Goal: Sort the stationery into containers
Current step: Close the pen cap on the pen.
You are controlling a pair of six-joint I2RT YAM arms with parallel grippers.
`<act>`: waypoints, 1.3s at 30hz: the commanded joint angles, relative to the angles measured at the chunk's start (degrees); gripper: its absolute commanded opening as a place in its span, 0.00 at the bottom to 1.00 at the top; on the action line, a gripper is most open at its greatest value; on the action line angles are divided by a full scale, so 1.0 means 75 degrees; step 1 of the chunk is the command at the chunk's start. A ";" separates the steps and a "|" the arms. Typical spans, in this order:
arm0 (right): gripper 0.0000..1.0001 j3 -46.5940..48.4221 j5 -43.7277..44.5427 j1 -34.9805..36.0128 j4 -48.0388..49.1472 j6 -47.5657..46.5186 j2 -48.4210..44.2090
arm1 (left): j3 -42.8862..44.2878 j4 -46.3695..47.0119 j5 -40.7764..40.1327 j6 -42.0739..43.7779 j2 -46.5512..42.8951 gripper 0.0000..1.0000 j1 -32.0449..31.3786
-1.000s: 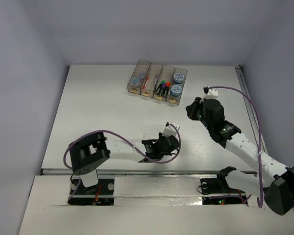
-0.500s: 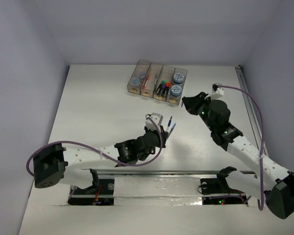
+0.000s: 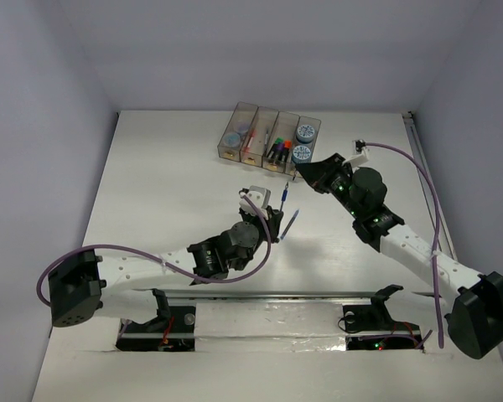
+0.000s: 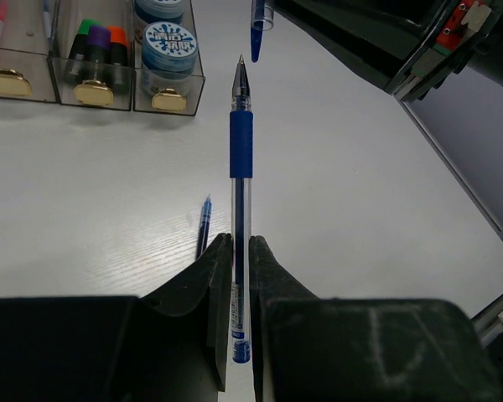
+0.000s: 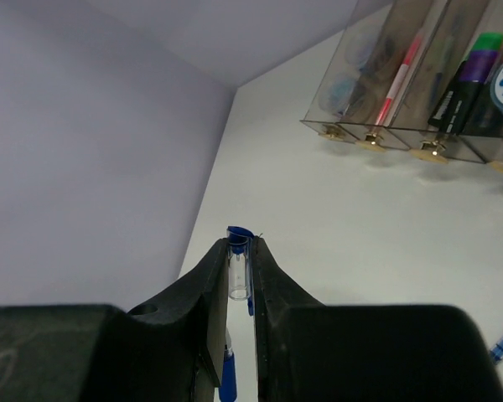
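My left gripper [image 4: 241, 241] is shut on an uncapped blue pen [image 4: 241, 167] above the table's middle. The pen's tip points at a clear cap with a blue clip [image 4: 260, 17]. My right gripper [image 5: 241, 244] is shut on that cap [image 5: 240, 260], just in front of the pen tip. From above, the left gripper [image 3: 278, 233] and its pen [image 3: 291, 222] sit below and left of the right gripper [image 3: 302, 172]. A thin blue pen [image 3: 283, 194] lies loose on the table. The containers [image 3: 268, 142] at the back hold jars, highlighters and pens.
The row of bins [image 4: 33, 79] [image 5: 419, 100] is ahead and left of my left gripper, and ahead and left of my right gripper. The right arm [image 3: 402, 243] slants across the table's right side. The white wall rises just behind the bins.
The left arm unfolded and reached forward, carrying the pen up toward the right gripper. The right gripper moved left and toward the bins with the cap.
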 commanded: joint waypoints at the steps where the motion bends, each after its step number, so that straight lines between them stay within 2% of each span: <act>1: 0.08 -0.0005 -0.0338 -0.0037 0.0614 0.0218 -0.0022 | 0.0002 0.0487 -0.0065 0.0345 -0.0146 0.00 0.0025; 14: 0.08 0.0252 -0.0854 -0.0037 0.0404 -0.0016 0.0201 | 0.0260 0.0347 0.0076 0.0346 0.0077 0.00 0.0025; 39: 0.08 0.0335 -0.1042 -0.0037 0.0356 -0.0192 0.0119 | 0.0366 0.0253 0.0158 0.0393 0.0147 0.00 0.0166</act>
